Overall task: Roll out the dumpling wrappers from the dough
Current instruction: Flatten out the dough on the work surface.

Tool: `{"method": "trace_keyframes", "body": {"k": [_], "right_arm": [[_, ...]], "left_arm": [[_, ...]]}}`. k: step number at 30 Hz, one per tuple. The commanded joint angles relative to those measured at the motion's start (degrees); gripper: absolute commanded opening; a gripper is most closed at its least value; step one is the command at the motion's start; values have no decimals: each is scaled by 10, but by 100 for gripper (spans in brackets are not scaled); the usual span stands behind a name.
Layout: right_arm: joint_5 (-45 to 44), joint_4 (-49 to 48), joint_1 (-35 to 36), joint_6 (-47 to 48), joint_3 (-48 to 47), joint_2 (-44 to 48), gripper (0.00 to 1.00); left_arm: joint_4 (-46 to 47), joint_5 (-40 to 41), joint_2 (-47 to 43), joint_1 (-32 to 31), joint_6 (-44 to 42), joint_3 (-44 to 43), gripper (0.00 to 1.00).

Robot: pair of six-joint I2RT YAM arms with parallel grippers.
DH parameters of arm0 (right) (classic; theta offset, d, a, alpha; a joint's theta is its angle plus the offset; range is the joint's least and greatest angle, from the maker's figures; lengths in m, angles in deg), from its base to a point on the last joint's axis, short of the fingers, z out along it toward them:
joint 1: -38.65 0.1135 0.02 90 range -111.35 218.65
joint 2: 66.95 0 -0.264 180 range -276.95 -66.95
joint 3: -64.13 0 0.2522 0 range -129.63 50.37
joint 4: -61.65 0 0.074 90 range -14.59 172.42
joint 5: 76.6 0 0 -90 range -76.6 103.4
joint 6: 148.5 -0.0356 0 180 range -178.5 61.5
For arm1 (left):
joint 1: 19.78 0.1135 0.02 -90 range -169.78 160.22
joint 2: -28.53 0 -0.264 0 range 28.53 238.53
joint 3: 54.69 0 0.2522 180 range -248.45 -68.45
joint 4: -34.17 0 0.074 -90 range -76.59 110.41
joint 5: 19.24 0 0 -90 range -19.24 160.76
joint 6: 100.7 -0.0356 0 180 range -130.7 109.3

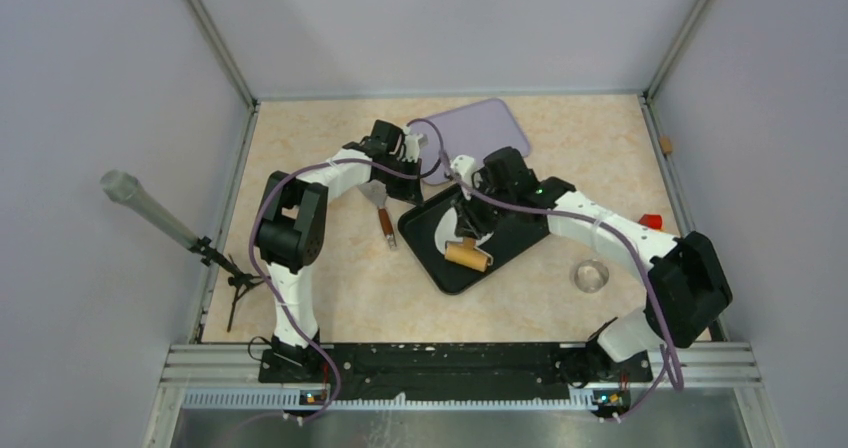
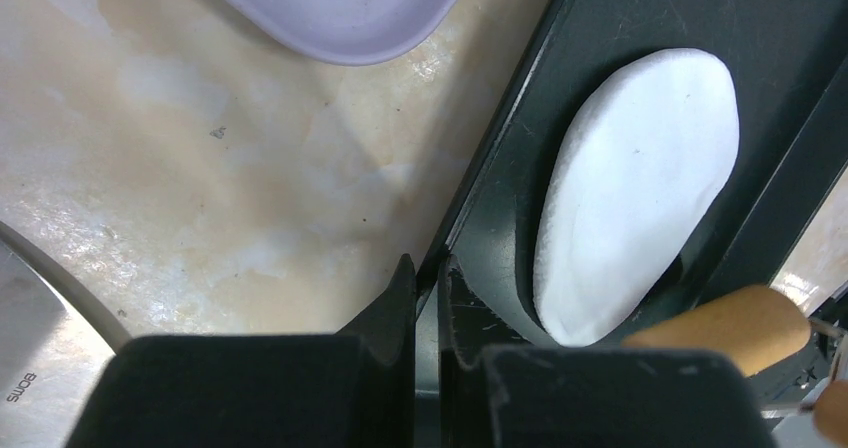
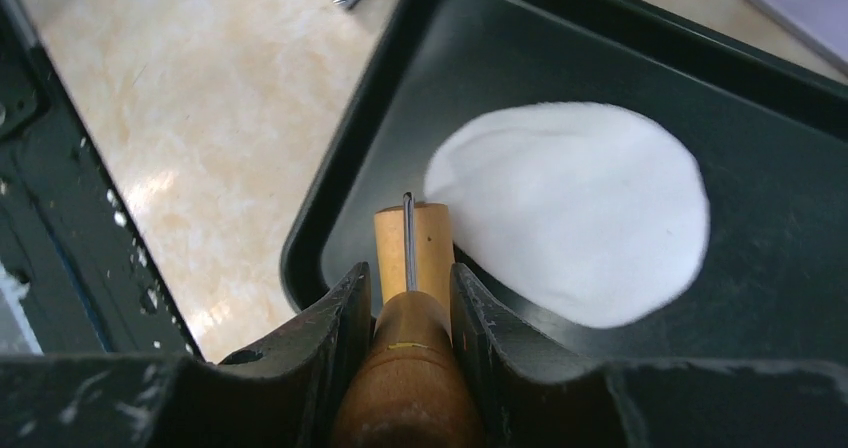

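Table (image 1: 330,298): lilac tray (image 1: 485,128) at upper centre of the top view, w/ black tray (image 1: 440,270) just below it, mid-frame.

Progress: dough (image 3: 575,208) lies inside black tray, pressed into a smooth flat white oval, so the first flattening looks done. It reads as fairly thick at the edge, prob. needs more passes. No dumpling wrappers visible anywhere, no small discs cut or rolled out, so the main part of the job is left.

Rolling pin (image 3: 410,248): wooden roller held up in the air above the tray. In R wrist view it shows at the oval's lower-left edge. In top view it's just to the dough's lower right. Not on top of the dough.

R gripper (image 3: 410,278): fingers closed snug on the pin's wooden handle, one each side.

L gripper (image 2: 427,268): nearly shut, narrow gap only, pinching the black tray's rim at bottom centre of L wrist view, apparently to steady it.

Small clear dish (image 1: 590,275) sits on the table, lower right of the tray, well apart from it.
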Motion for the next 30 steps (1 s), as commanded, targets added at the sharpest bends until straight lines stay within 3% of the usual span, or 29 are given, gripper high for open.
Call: {"method": "trace_keyframes", "body": {"k": [1,7,13,30], "right_arm": [[-22,-76,-74,-131,-12,31,0],[6,-160,-114,-210,14,23,0],[-28,-236,-113,-276,62,-3,0],[-54,-193,-82,-239,139,-61,0]], "left_arm": [[13,64,39,0,9,10,0],[19,76,41,0,19,16,0],[23,80,42,1,22,18,0],[23,88,32,0,21,20,0]]}}
